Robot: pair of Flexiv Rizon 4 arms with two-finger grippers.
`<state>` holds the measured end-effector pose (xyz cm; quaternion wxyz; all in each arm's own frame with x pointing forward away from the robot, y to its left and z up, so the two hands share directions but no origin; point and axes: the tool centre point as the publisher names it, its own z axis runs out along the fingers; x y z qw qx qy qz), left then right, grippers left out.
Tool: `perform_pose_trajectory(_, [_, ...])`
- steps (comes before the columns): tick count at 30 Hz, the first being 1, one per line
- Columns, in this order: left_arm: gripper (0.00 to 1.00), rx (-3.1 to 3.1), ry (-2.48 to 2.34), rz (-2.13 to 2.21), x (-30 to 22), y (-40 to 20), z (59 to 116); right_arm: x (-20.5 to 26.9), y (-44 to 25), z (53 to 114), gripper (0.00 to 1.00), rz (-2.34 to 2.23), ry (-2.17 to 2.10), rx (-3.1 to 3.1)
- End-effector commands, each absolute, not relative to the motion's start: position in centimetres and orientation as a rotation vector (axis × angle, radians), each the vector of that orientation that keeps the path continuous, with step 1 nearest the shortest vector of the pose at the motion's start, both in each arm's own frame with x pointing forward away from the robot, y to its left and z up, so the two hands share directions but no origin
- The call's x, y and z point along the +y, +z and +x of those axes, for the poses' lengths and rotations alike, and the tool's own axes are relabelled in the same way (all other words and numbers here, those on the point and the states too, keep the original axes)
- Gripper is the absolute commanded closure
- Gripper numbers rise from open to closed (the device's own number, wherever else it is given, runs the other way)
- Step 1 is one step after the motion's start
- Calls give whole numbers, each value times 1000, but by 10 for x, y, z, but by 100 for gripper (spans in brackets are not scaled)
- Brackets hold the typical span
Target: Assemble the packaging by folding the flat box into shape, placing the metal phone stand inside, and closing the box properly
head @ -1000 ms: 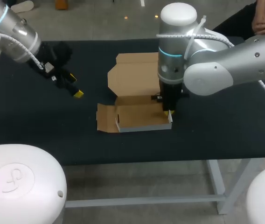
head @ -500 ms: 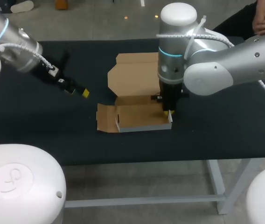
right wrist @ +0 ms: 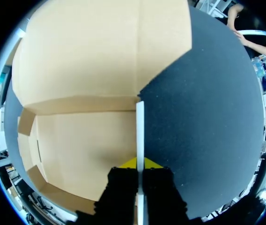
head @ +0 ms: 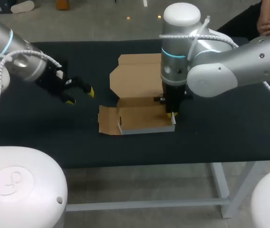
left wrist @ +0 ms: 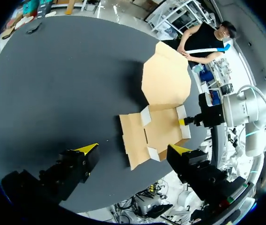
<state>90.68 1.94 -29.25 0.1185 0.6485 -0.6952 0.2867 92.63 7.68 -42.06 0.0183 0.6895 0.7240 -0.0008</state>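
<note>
Cardboard box (head: 142,118) sits half-formed in the middle of the desk (head: 40,128). My right tool (right wrist: 140,165) pinches the box's right side wall (right wrist: 140,126) upright. My left tool (head: 80,94), fingers spread and empty, has swung in towards the box's left side, probably for that flap. I see no phone stand.
</note>
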Motion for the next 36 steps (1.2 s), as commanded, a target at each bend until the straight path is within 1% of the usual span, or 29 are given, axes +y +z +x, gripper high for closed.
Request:
perform_pose_trajectory(1, [2, -1285, 835, 2348, 16, -307, 903, 78, -421, 928, 100, 2143, -11, 2251])
perform_pose_trajectory(5, [14, -1304, 817, 2323, 13, -318, 905, 78, -421, 928, 100, 2143, -11, 2251])
perform_pose_trajectory(7, [25, -1311, 808, 2307, 11, -324, 906, 78, -421, 928, 100, 2143, -11, 2251])
perform_pose_trajectory(8, [29, -1319, 804, 2303, 9, -327, 905, 78, -421, 928, 100, 2143, -11, 2251])
perform_pose_trajectory(10, [33, -1347, 801, 2284, 5, -331, 904, 78, -421, 928, 100, 2143, -11, 2251])
perform_pose_trajectory(13, [31, -1421, 814, 2244, 1, -337, 902, 78, -421, 928, 100, 2143, -11, 2251])
perform_pose_trajectory(14, [28, -1456, 817, 2226, -2, -340, 901, 78, -421, 928, 100, 2143, -11, 2251])
perform_pose_trajectory(16, [25, -1528, 831, 2191, -5, -345, 899, 78, -421, 928, 100, 2143, -11, 2251])
perform_pose_trajectory(18, [25, -1571, 840, 2164, -8, -347, 898, 78, -421, 928, 100, 2143, -11, 2251])
perform_pose_trajectory(19, [28, -1586, 841, 2151, -9, -348, 898, 78, -421, 928, 100, 2143, -11, 2251])
perform_pose_trajectory(22, [26, -1620, 836, 2124, -13, -351, 899, 78, -421, 928, 100, 2143, -11, 2251])
perform_pose_trajectory(24, [28, -1639, 833, 2114, -15, -354, 900, 78, -421, 928, 100, 2143, -11, 2251])
perform_pose_trajectory(26, [35, -1671, 825, 2097, -18, -356, 902, 78, -421, 928, 100, 2143, -11, 2251])
perform_pose_trajectory(28, [38, -1702, 817, 2090, -20, -360, 903, 78, -421, 928, 100, 2143, -11, 2251])
perform_pose_trajectory(32, [48, -1746, 808, 2052, -22, -365, 907, 78, -421, 928, 100, 2143, -11, 2251])
perform_pose_trajectory(36, [51, -1777, 789, 2027, -22, -373, 911, 78, -421, 928, 100, 2143, -11, 2251])
